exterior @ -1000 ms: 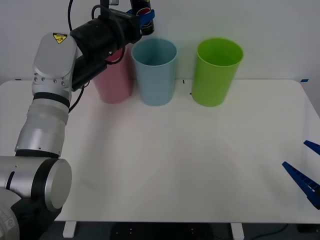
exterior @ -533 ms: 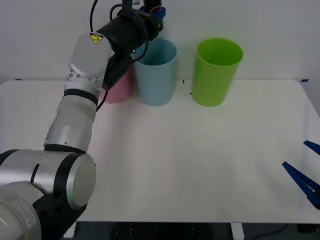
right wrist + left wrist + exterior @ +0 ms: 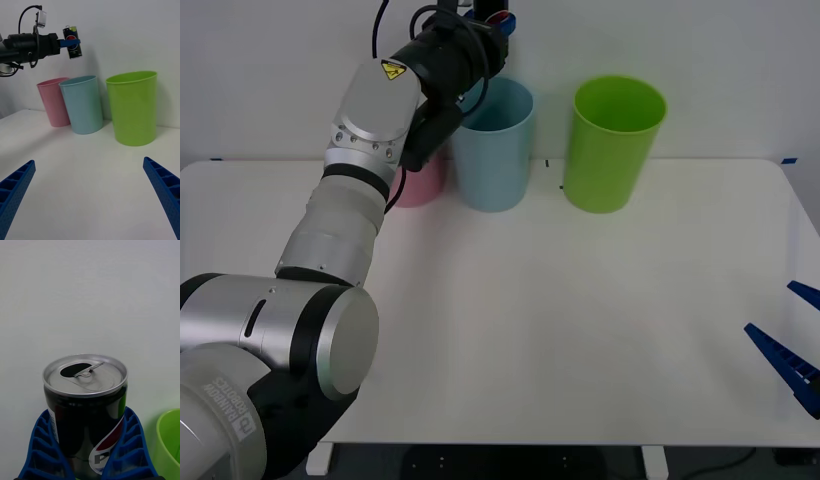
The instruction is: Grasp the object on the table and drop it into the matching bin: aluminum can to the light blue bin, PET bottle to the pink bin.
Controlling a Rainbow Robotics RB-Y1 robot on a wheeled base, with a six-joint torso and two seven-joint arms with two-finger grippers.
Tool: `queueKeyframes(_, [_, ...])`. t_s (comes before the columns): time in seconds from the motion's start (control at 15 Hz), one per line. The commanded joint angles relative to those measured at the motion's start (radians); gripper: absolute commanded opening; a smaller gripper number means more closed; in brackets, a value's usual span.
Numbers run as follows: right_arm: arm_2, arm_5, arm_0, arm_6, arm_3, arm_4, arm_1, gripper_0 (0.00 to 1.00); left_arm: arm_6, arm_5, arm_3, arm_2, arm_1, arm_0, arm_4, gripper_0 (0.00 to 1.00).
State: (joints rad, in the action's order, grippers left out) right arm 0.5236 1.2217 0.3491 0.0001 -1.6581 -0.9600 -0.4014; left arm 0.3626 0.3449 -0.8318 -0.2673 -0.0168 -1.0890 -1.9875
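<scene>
Three bins stand in a row at the far side of the table [image 3: 580, 330]: the pink bin [image 3: 54, 101] left, the light blue bin [image 3: 492, 145] in the middle, the lime green bin [image 3: 612, 145] right. The aluminum can [image 3: 72, 42] hangs above the light blue bin.

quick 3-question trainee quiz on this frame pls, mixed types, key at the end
1. True or false: the left gripper holds the aluminum can in the air.
2. Which bin stands between the other two? A pink bin B light blue bin C lime green bin
3. Fill in: the right gripper, well above the table, is ____.

Key: 1 true; 2 B; 3 open
</scene>
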Motion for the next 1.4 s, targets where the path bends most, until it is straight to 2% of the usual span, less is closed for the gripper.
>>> queueKeyframes(0.07, [0.000,0.000,0.000,0.000,0.000,0.000,0.000,1.00,0.001,0.000,-0.001,0.002,0.000,0.000,0.009,0.14])
queueKeyframes(0.13, [0.000,0.000,0.000,0.000,0.000,0.000,0.000,1.00,-0.001,0.000,-0.001,0.003,0.000,0.001,0.016,0.82])
queueKeyframes(0.2, [0.000,0.000,0.000,0.000,0.000,0.000,0.000,1.00,-0.001,0.000,0.000,0.003,0.000,0.001,0.019,1.00])
queueKeyframes(0.93, [0.000,0.000,0.000,0.000,0.000,0.000,0.000,1.00,-0.001,0.008,-0.001,0.003,-0.003,0.003,0.085,1.00])
queueKeyframes(1.2, [0.000,0.000,0.000,0.000,0.000,0.000,0.000,1.00,-0.021,0.088,-0.001,0.011,-0.051,0.024,0.171,1.00])
queueKeyframes(1.4, [0.000,0.000,0.000,0.000,0.000,0.000,0.000,1.00,-0.044,0.144,-0.013,0.068,-0.126,0.064,0.314,1.00])
